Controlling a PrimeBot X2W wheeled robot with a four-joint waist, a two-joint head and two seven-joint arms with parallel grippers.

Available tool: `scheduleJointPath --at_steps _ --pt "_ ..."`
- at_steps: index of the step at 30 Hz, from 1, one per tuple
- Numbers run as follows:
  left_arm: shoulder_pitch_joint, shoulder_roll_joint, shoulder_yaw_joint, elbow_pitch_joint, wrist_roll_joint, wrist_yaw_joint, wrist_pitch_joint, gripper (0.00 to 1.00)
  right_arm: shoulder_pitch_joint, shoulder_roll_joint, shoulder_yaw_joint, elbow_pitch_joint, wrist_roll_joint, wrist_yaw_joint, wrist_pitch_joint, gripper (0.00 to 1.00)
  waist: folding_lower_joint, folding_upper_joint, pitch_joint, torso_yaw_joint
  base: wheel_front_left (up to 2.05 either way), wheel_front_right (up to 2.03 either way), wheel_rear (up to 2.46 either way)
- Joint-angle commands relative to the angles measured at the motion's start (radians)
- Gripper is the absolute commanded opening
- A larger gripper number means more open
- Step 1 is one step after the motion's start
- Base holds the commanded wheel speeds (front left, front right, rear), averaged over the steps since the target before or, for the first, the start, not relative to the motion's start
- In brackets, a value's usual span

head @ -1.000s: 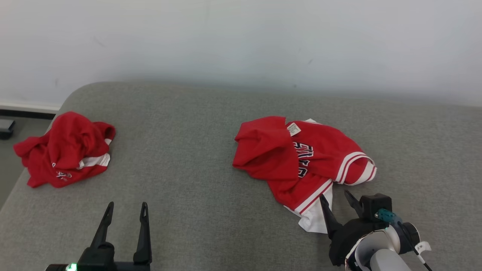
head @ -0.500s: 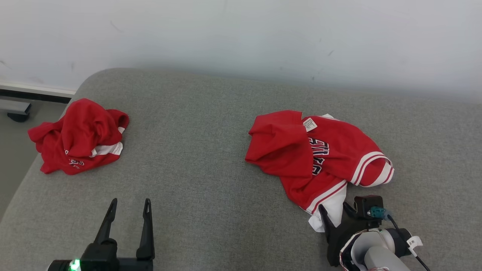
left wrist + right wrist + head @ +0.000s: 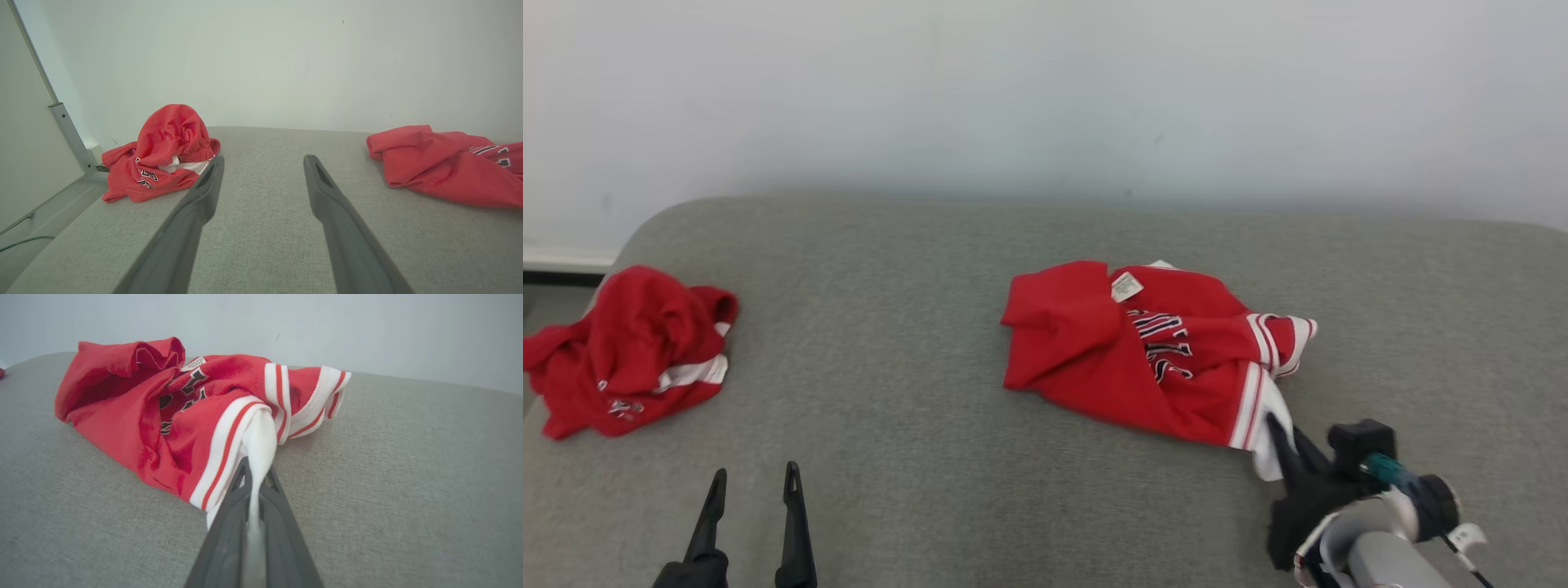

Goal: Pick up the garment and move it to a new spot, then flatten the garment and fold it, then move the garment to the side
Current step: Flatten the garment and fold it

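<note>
Right jaws pinch white hem [image 3: 261, 437] of crumpled red garment [image 3: 135, 416]

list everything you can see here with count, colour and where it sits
jersey: one, red with white and red striped trim and dark lettering, crumpled on the right half of the cushion
label: one, white, on the jersey's far edge
second garment: one, red with white trim, bunched at the cushion's left end
cushion: one, grey fabric, under both garments
wall: one, white, behind the cushion
left gripper: one, dark, open, low left over the cushion, holding nothing
right gripper: one, dark, low right, shut on the jersey's white hem
</note>
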Motion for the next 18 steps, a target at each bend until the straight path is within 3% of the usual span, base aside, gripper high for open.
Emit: scheduleJointPath --at_steps 1,8,15,16,17,18 --pt "0.013 0.001 0.004 -0.005 -0.007 0.004 -0.006 1.0 0.029 -0.019 -0.004 -0.019 -0.001 0.001 -0.006 0.0 0.0 -0.0001 -0.023 -0.06 0.0 0.0 0.0" --pt "0.024 -0.008 0.016 -0.019 -0.004 0.008 -0.009 1.0 0.22 -0.084 -0.08 -0.23 0.016 0.001 0.02 0.0 0.0 -0.0001 -0.018 -0.126 0.0 0.0 0.0" --pt "0.02 -0.009 0.016 -0.021 -0.002 0.005 -0.009 1.0 0.453 -0.01 -0.169 -0.494 0.008 0.001 0.138 0.0 0.0 -0.0001 -0.004 -0.16 0.0 0.0 0.0" --pt "0.019 -0.011 0.016 -0.02 -0.003 0.004 -0.009 1.0 0.468 -0.005 -0.181 -0.529 -0.006 0.001 0.141 0.45 0.0 -0.0001 -0.002 -0.163 0.0 0.0 0.0" --pt "0.019 -0.012 0.017 -0.018 -0.005 0.004 -0.009 1.0 0.477 0.008 -0.191 -0.562 -0.013 0.001 0.143 1.0 0.0 -0.0001 -0.001 -0.168 0.0 0.0 0.0" --pt "0.017 -0.011 0.017 -0.016 -0.006 0.002 -0.009 1.0 0.485 0.019 -0.198 -0.596 -0.031 0.001 0.146 1.0 0.0 -0.0001 0.0 -0.171 0.0 0.0 0.0"
